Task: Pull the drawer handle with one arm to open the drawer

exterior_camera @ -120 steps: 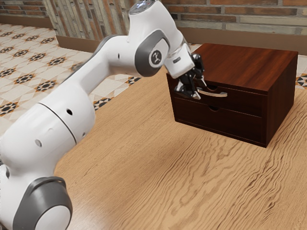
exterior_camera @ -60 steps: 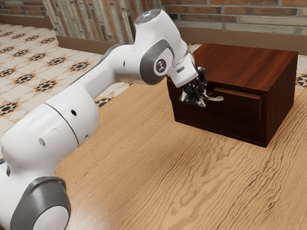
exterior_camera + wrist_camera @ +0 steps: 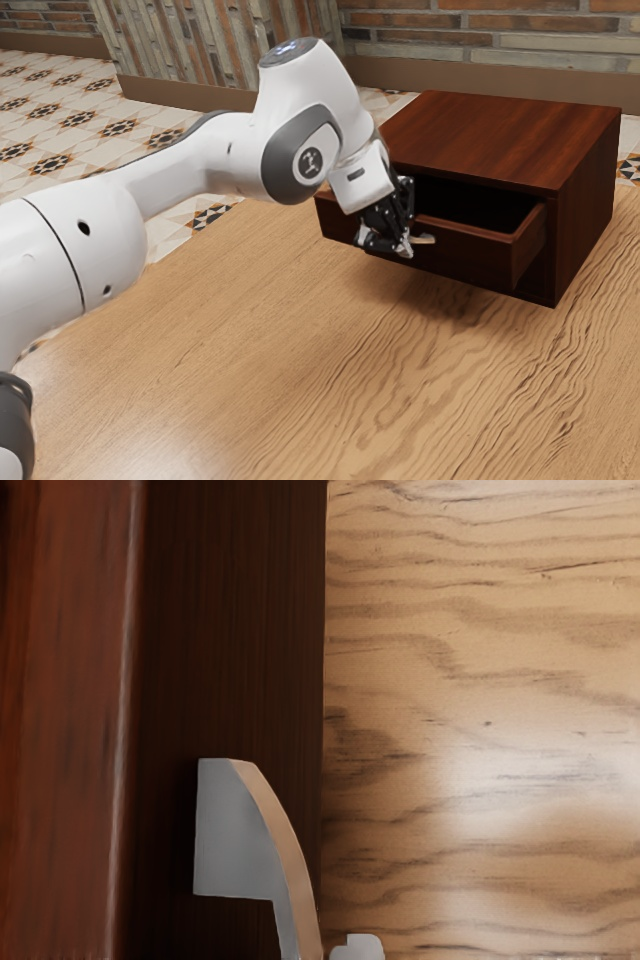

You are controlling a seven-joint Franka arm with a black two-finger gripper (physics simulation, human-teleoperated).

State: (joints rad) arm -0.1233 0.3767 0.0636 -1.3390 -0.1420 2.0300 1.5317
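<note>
A dark brown wooden cabinet (image 3: pixel 510 135) stands on the table at the exterior view's right. Its upper drawer (image 3: pixel 470 250) is pulled out toward the exterior view's left, with a dark gap showing behind its front. My black gripper (image 3: pixel 395 238) is at the drawer front, shut on the pale drawer handle (image 3: pixel 422 238), whose tip sticks out past the fingers. In the wrist view the handle (image 3: pixel 245 850) curves away from the dark drawer front (image 3: pixel 230 630), close under my hand, with the table top beside it.
The wooden table top (image 3: pixel 330 370) spreads out in front of the cabinet. A patterned tile floor (image 3: pixel 70 130) and a brick wall (image 3: pixel 480 30) lie behind. My white arm (image 3: pixel 200 190) crosses from the exterior view's left.
My gripper has drawn back toward the exterior view's left with the handle, and the upper drawer has slid out from the cabinet, from shut to well open.
</note>
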